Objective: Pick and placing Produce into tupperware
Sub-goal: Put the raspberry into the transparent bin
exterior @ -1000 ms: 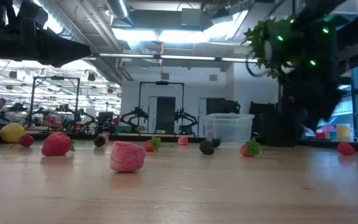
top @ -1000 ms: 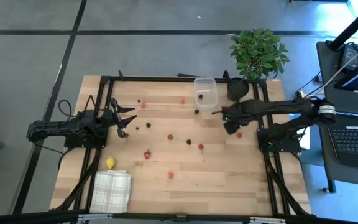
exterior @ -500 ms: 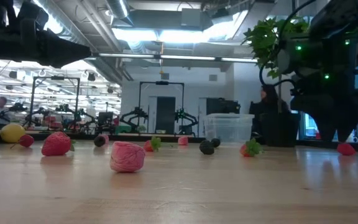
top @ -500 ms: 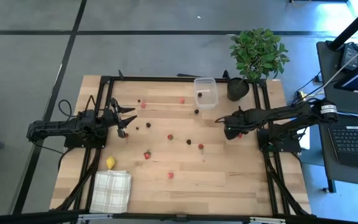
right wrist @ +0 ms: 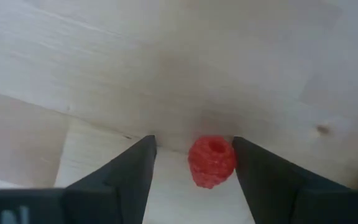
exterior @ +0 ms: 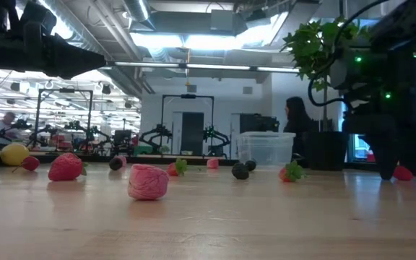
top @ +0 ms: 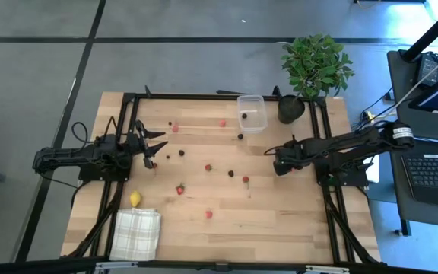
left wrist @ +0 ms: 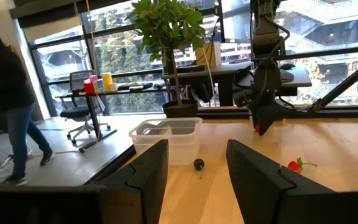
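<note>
My right gripper [right wrist: 193,149] points down at the table's right side [top: 282,162], open. Its fingers stand on either side of a red raspberry-like piece [right wrist: 212,162] lying on the wood, closer to one finger; I see no touch. The clear tupperware [top: 252,113] stands at the far edge with a dark berry [top: 245,117] inside. Red pieces [top: 245,180], dark berries [top: 231,173] and a yellow lemon [top: 135,199] lie scattered over the table. My left gripper [top: 154,144] waits at the left, level and open.
A black pot [top: 291,109] with a green plant [top: 316,62] stands beside the tupperware at the far right corner. A white checked cloth [top: 136,234] lies at the near left corner. A person [exterior: 295,123] stands in the room behind the table.
My right gripper has come down toward the table and a little toward the near edge, rolling its wrist, until its fingers stand around the red piece at the right. Nothing on the table has moved.
</note>
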`<state>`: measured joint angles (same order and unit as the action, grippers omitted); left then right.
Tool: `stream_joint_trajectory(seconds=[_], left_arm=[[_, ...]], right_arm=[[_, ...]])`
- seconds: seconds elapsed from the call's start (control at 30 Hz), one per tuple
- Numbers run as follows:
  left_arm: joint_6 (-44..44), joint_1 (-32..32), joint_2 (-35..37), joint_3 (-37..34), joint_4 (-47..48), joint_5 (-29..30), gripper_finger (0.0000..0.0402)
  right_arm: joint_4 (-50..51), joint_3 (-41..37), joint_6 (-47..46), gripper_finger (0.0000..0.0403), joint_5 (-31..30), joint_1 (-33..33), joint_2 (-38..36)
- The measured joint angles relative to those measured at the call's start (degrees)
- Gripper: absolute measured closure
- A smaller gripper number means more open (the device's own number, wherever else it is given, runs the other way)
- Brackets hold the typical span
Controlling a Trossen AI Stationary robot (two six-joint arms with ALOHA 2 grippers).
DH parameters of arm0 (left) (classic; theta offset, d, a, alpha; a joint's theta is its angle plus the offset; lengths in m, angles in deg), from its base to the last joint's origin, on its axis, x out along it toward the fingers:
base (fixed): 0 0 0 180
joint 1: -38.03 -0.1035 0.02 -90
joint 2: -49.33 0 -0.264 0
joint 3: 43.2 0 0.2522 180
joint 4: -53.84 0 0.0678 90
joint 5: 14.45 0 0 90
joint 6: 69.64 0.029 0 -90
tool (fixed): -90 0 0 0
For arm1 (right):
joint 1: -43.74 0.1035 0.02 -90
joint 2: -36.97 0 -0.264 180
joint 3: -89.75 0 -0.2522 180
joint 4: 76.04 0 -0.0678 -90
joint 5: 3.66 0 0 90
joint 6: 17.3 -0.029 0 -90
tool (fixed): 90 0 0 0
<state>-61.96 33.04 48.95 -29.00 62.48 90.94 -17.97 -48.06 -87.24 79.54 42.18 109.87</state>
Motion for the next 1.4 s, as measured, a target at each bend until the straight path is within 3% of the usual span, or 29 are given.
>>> stream_joint_trajectory(seconds=[0.47,0.67,0.9,1.13,1.4], left_arm=[[0.0,0.02,0.0,-0.02,0.0,0.01,0.0244],[0.02,-0.01,0.0,-0.01,-0.02,0.01,0.0244],[0.02,0.0,0.0,-0.02,-0.02,0.01,0.0244],[0.02,0.0,0.0,-0.02,-0.02,0.01,0.0244],[0.02,0.01,0.0,0.0,-0.02,-0.01,0.0244]], right_arm=[[-1.7,-0.64,3.07,0.0306,-0.48,0.02,0.02],[-9.99,3.85,13.96,0.0305,-0.87,-0.18,0.39],[-25.51,13.92,36.23,0.0305,1.85,-3.19,0.17],[-25.2,25.18,53.44,0.0307,-8.01,-9.62,0.22],[-25.65,29.93,59.68,0.0306,-9.47,-19.96,1.79]])
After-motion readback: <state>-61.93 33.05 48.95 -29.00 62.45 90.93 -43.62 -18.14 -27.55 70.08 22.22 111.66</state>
